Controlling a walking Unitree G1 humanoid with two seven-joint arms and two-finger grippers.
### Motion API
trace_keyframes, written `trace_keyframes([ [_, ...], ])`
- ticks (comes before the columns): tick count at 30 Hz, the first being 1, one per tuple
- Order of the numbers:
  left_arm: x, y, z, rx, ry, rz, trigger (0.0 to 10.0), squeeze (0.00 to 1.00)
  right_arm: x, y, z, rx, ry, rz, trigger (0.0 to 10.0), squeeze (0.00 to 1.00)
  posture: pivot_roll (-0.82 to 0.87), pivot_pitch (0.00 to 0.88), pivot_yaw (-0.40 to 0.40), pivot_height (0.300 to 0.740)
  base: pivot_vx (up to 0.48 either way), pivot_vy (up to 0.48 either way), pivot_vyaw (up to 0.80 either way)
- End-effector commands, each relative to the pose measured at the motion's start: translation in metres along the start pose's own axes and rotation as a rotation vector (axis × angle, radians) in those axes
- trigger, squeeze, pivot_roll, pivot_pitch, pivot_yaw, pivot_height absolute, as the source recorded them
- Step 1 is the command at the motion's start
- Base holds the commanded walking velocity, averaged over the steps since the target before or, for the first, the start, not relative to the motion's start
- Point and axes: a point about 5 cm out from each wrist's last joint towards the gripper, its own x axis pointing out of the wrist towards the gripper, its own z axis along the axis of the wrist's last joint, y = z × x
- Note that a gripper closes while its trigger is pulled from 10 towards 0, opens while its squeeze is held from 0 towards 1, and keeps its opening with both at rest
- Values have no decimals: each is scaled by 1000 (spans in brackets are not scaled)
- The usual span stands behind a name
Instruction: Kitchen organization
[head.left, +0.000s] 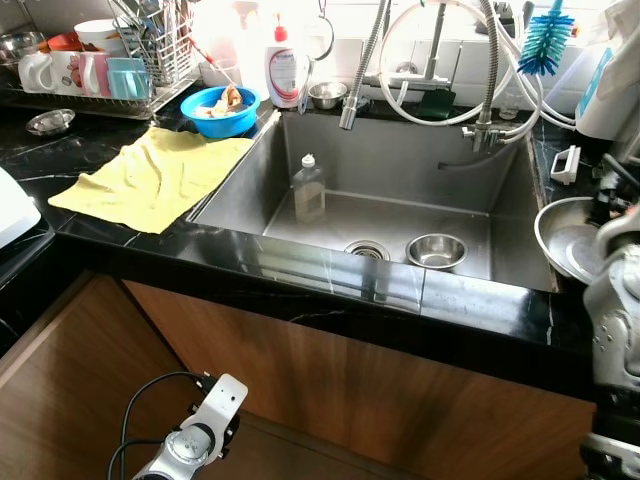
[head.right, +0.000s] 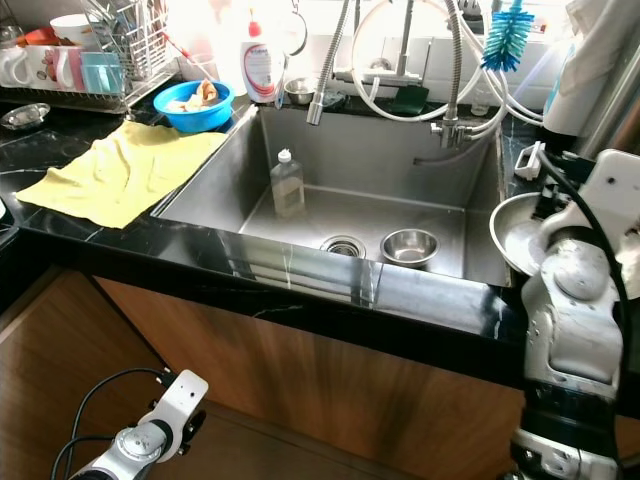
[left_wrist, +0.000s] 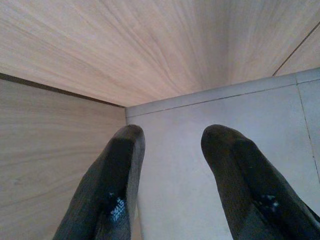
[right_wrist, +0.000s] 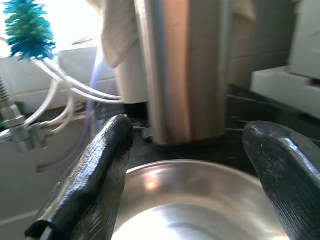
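- Right gripper: its two black fingers are spread wide, one to each side above a large steel bowl; nothing is pinched; the bowl sits on the black counter just beside the sink's right edge.
- Left gripper: fingers parted and holding nothing, hanging low by the wooden cabinet front and pale floor.
- Sink: a clear bottle stands upright at its left; a small steel bowl rests near the drain; open basin between them.
- Counter left of the sink: a yellow cloth lies flat, reaching the sink rim; a blue bowl behind it; a dish rack beyond.
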Motion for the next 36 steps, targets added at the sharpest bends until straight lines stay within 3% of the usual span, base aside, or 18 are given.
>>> trace_keyframes([
  [1, -1, 3, -3, 5, 13, 1, 10000, 0, -5, -3, 5, 23, -5, -21, 10000, 0, -96, 0, 64, 740, 0, 0, 0],
  [3, -1, 4, -3, 4, 13, 1, 10000, 0, -6, -5, 5, 35, -3, -33, 10000, 0, -96, 0, 64, 740, 0, 0, 0],
  [5, -1, 3, -4, 4, 15, 1, 10000, 0, -13, -6, 4, 106, 26, -50, 10000, 0, -93, 0, 59, 740, 0, 0, 0],
  [6, -1, 3, -4, 3, 15, 1, 10000, 0, -17, -5, 4, 108, 28, -44, 10000, 298, -91, 0, 57, 740, 0, 0, 0],
  [7, -1, 3, -4, 2, 14, 1, 10000, 0, -19, -5, 5, 107, 29, -42, 10000, 298, -91, 0, 57, 740, 0, 0, 0],
  [8, -1, 3, -4, 2, 14, 1, 10000, 0, -20, -5, 5, 110, 31, -40, 10000, 1000, -91, 0, 57, 740, 0, 0, 0],
  [11, -1, 1, -5, 4, 15, -3, 10000, 0, -29, -9, -3, 142, 88, -60, 10000, 945, -97, 0, 54, 740, 0, 0, 0],
  [12, -1, 1, -5, 4, 16, -4, 10000, 0, -31, -12, -7, 160, 111, -85, 10000, 0, -95, 0, 51, 740, 0, 0, 0],
  [17, -1, 1, -5, 5, 16, -5, 10000, 0, -34, -20, -15, 256, 174, -147, 10000, 0, -98, 0, 50, 740, 0, 0, 0],
  [23, -2, 1, -6, 7, 17, -5, 10000, 0, -33, -32, -17, 232, 196, -190, 10000, 0, -94, 0, 48, 740, 0, 0, 0],
  [27, -2, 1, -6, 7, 17, -5, 10000, 0, -33, -35, -17, 277, 210, -216, 10000, 0, -96, 0, 51, 740, 0, 0, 0],
  [36, -2, 2, -6, 8, 18, -4, 10000, 0, -32, -40, -21, 275, 225, -240, 10000, 0, -98, 0, 55, 740, 0, 0, 0],
])
